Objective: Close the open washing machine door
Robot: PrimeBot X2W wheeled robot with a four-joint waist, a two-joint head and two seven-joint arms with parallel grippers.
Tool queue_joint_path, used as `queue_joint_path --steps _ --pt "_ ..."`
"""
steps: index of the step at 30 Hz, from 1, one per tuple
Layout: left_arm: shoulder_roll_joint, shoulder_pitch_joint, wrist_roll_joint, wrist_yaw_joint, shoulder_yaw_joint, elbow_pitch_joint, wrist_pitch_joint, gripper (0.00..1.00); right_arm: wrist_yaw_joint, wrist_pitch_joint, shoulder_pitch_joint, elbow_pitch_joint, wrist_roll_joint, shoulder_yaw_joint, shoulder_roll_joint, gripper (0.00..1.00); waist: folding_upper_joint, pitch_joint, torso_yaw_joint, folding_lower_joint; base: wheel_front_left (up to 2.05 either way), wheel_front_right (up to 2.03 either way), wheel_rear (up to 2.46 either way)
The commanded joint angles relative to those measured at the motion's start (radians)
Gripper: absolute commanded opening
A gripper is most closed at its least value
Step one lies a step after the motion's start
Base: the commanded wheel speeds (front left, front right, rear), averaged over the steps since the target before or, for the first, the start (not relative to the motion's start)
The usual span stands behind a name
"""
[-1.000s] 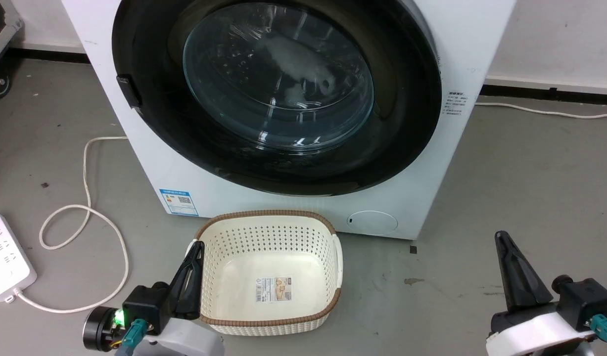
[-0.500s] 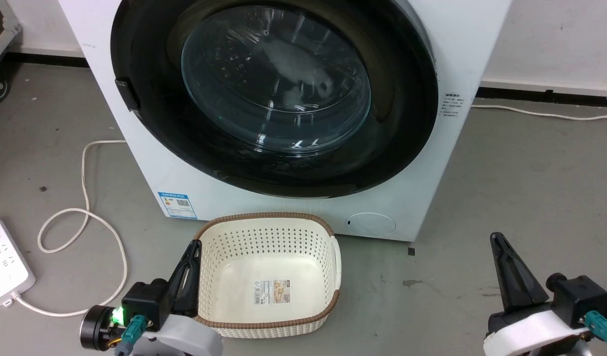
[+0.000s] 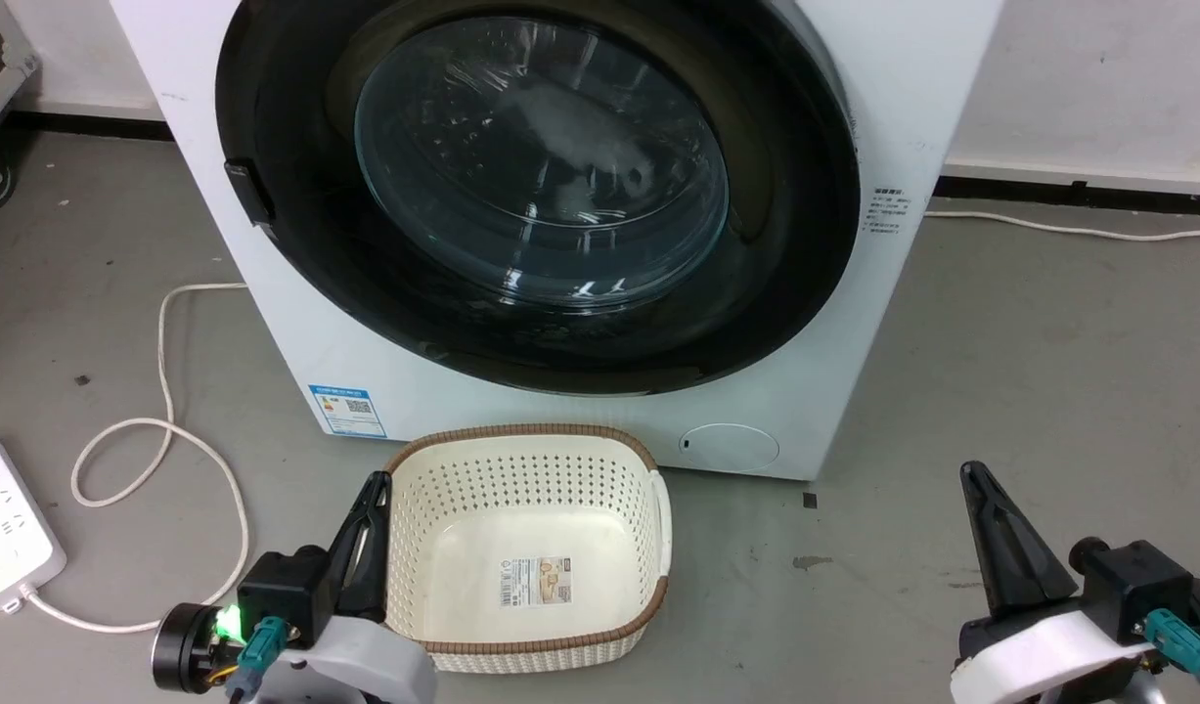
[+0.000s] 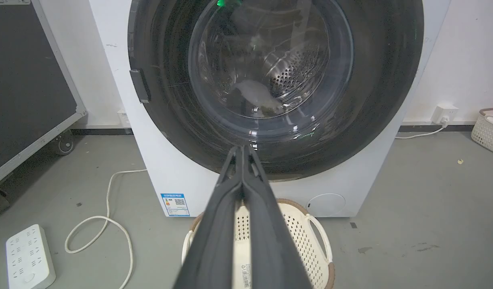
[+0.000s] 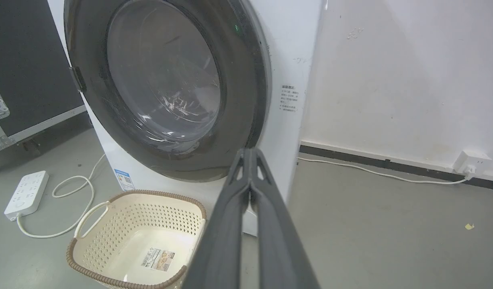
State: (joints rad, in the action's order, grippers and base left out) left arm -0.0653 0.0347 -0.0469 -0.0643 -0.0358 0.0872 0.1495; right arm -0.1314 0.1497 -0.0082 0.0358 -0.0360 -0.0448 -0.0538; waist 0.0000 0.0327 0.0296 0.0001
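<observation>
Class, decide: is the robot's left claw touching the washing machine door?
Apart. The head view shows the left claw low beside the basket, with part of the white washer between it and the door.

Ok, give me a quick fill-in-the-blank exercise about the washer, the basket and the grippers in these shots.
1. The washing machine door is ____ against the washing machine.
2. The perforated cream laundry basket on the floor has a ____ rim.
3. The left gripper and right gripper are both shut, holding ____.
4. The white power strip lies on the robot's ____ side.
Missing words: closed; brown; nothing; left.
</observation>
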Motion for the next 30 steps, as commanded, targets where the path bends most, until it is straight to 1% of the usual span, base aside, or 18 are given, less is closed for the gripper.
queue_joint_path --steps 1,30 --pt "0.004 -0.015 0.007 0.004 0.004 -0.008 -0.008 0.00 0.000 -0.007 0.004 -0.008 0.004 0.003 0.002 0.00 0.0000 -0.001 -0.001 -0.0001 0.00 0.00 0.00" --pt "0.009 -0.023 0.024 0.029 0.017 -0.041 -0.067 0.00 0.001 -0.067 0.006 -0.019 0.017 0.020 0.002 0.00 0.0000 -0.014 -0.013 -0.0001 0.00 0.00 0.00"
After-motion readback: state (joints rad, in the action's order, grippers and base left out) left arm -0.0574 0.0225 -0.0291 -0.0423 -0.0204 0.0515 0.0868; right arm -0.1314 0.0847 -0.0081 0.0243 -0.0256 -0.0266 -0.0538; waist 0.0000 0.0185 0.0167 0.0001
